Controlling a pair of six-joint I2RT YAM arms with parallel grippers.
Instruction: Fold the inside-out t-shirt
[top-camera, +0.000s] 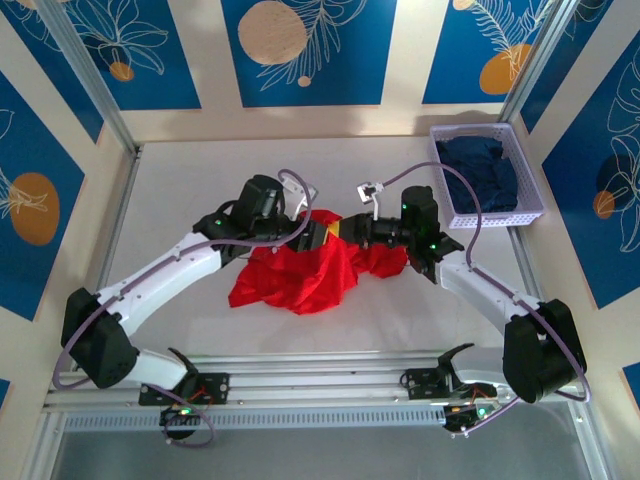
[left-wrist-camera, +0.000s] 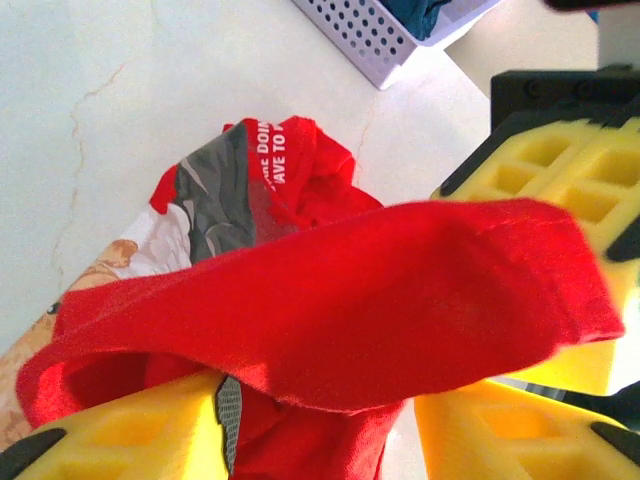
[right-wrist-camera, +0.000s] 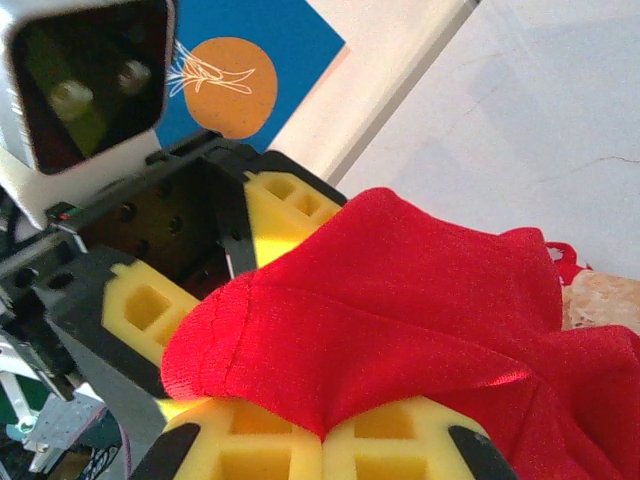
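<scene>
White table top (top-camera: 200, 180), matte, with faint hairline crack marks (left-wrist-camera: 75, 130). Pale lavender perforated basket (top-camera: 495, 218) at far right corner of table, upright; corner of it also seen from left wrist camera (left-wrist-camera: 370, 40). Dark navy garment (top-camera: 482, 172) bunched inside basket, filling most of it. Wall panels (top-camera: 300, 50) behind and at sides: blue, with orange discs and white leaf outlines, cream strips between. Aluminium rail (top-camera: 320, 365) along near table edge.

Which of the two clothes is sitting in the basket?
The dark blue garment, inside the white basket; the red t-shirt is out on the table.
</scene>
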